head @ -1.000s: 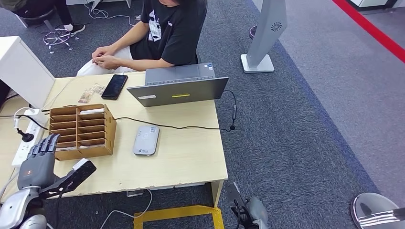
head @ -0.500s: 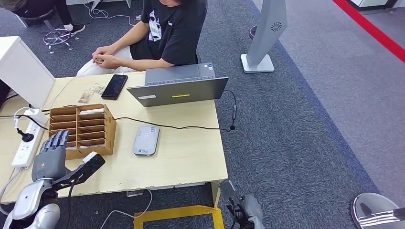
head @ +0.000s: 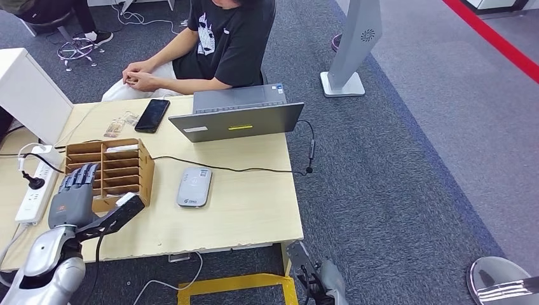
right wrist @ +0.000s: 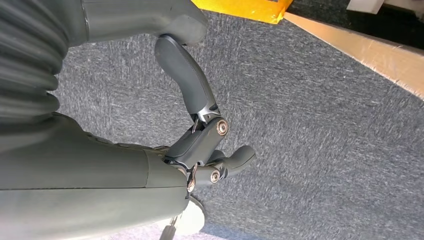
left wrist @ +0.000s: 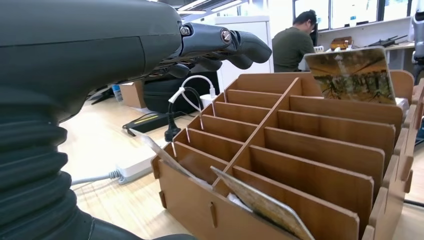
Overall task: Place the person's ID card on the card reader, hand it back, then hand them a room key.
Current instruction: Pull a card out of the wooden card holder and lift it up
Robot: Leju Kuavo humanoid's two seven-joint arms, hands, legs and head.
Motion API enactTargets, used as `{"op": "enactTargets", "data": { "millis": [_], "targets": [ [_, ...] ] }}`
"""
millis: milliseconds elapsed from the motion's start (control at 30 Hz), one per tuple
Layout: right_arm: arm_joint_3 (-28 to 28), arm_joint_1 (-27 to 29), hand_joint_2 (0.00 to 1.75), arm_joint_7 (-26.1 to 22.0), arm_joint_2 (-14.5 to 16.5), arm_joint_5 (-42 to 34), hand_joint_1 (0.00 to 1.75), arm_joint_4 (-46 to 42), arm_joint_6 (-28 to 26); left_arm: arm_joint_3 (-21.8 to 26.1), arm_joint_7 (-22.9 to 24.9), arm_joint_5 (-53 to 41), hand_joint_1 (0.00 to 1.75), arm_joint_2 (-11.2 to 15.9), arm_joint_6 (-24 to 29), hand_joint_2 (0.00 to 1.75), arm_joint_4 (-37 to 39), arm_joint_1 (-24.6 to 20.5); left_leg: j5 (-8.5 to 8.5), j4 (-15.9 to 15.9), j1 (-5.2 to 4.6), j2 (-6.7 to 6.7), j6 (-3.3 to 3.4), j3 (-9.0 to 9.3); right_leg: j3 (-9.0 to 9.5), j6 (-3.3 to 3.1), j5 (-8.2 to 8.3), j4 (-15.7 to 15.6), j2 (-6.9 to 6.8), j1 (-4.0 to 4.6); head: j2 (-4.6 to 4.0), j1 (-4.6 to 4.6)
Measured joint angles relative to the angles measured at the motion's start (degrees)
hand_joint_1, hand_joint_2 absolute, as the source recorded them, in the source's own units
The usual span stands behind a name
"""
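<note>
The left robot hand [head: 75,196] has advanced, fingers spread and empty, close to the slotted plywood card rack [head: 121,173]; beyond it lies the rounded grey card reader [head: 194,186] on the pale woodgrain tabletop [head: 241,203].

The head camera looks down on the tabletop [head: 254,210]; the left wrist camera sits close to the same wooden organizer [head: 109,173]; the right wrist camera faces carpet [right wrist: 325,125].

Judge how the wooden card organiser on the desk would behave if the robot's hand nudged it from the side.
The wooden card organiser looks like thin plywood, so probably stiff and light. Its base sits flat on the desk, so it would likely slide rather than tip. The cards standing loose in its slots might shift or lean.
</note>
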Motion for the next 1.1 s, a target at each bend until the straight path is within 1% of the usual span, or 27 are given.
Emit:
{"op": "enactTargets", "data": {
  "millis": [267, 667, 967, 1000, 1100],
  "targets": [
    [0.3, -0.1, 1.75, 0.0, 0.1, 0.0, 0.0, 0.2, 0.0, -0.4, 0.1, 0.0, 0.0, -0.1, 0.1, 1.75, 1.3, 0.0, 0.0, 0.0, 0.0, 0.0, 0.0, 0.0, 0.0, 0.0, 0.0, 0.0, -0.01, 0.0, 0.0, 0.0],
    [1.0, -0.7, 1.75, -0.2, 0.2, 0.0, 0.0, 0.6, 0.1, -0.9, 0.1, -0.5, 0.0, -2.0, 0.0, 1.75, 4.3, -0.9, 0.0, 0.0, 0.0, 0.0, 0.0, 0.0, 0.0, 0.0, 0.0, 0.0, 0.0, 0.0, 0.0, 0.0],
    [1.4, -1.0, 1.75, -0.2, 0.3, 0.0, 0.0, 1.1, 0.1, -1.5, 0.1, -0.7, 0.0, -2.8, 0.2, 1.75, 5.7, -1.3, 0.0, 0.0, 0.0, 0.0, 0.0, 0.0, 0.0, 0.0, 0.0, 0.0, 0.0, 0.0, 0.0, 0.01],
    [1.4, -1.0, 1.75, -0.2, 0.3, -0.1, 0.0, 1.1, 0.1, -1.5, 0.1, -0.7, 0.03, -2.9, 0.3, 1.75, 5.9, -1.4, 0.0, 0.0, 0.0, 0.0, 0.0, 0.0, 0.0, 0.0, 0.0, 0.0, 0.0, 0.0, 0.0, 0.01],
    [1.5, -1.2, 1.75, -0.3, 0.5, -0.2, 0.0, 1.4, 0.1, -1.5, -0.2, -0.7, 1.34, -3.1, 0.8, 1.75, 6.7, -1.8, 0.0, 0.0, 0.0, 0.0, 0.0, 0.0, 0.0, 0.0, 0.0, 0.0, 0.0, 0.0, 0.0, 0.01]
  ]
}}
